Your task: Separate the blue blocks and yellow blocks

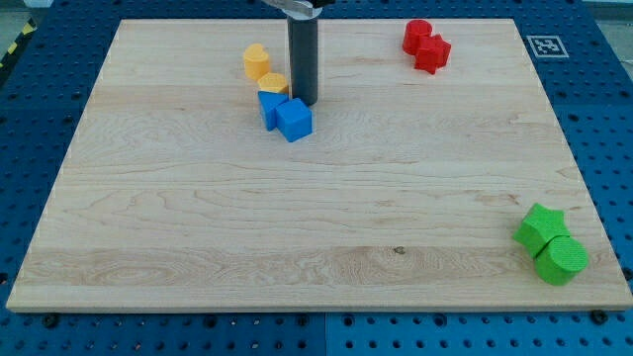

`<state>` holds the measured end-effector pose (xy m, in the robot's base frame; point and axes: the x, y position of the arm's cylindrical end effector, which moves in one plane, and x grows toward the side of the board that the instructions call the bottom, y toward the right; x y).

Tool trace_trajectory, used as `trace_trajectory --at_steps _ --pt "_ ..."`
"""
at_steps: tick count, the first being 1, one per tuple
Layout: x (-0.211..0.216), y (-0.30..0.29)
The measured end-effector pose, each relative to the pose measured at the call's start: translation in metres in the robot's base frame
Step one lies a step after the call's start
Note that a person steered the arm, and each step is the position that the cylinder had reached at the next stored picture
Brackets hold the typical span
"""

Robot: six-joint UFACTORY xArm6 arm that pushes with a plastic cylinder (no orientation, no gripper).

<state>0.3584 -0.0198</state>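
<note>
The arm shows only as a straight, smooth, dark grey rod (303, 59) of round section, with a pale sheen running down its length, capped at the view's top by a wider black-and-silver collar (294, 8), ending in my tip (306, 103), blunt and flat.

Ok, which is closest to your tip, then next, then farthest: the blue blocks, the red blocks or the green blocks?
From my tip:
1. Blue blocks, right beside it, just toward the view's bottom left.
2. Red blocks, top right.
3. Green blocks, bottom right corner.
</note>
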Motion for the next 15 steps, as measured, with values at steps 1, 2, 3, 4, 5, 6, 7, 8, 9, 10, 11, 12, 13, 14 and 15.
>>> trace_trajectory --at_steps 1,2,3,4,5,6,7,8,9,10,11,12,13,14,15 --pt "-0.006 0.0" --pt "-0.011 0.0" --pt "-0.012 0.0" --pt "-0.012 -0.003" --pt "-0.012 -0.02" --pt "-0.012 -0.029" --pt "-0.011 -0.017" --pt "-0.004 -0.009" --pt "0.005 -0.009" --pt "0.014 -0.009" --pt "0.023 -0.009" --pt "0.033 -0.009" --pt "0.04 -0.009" --pt "0.04 0.001" --pt "0.042 0.033"
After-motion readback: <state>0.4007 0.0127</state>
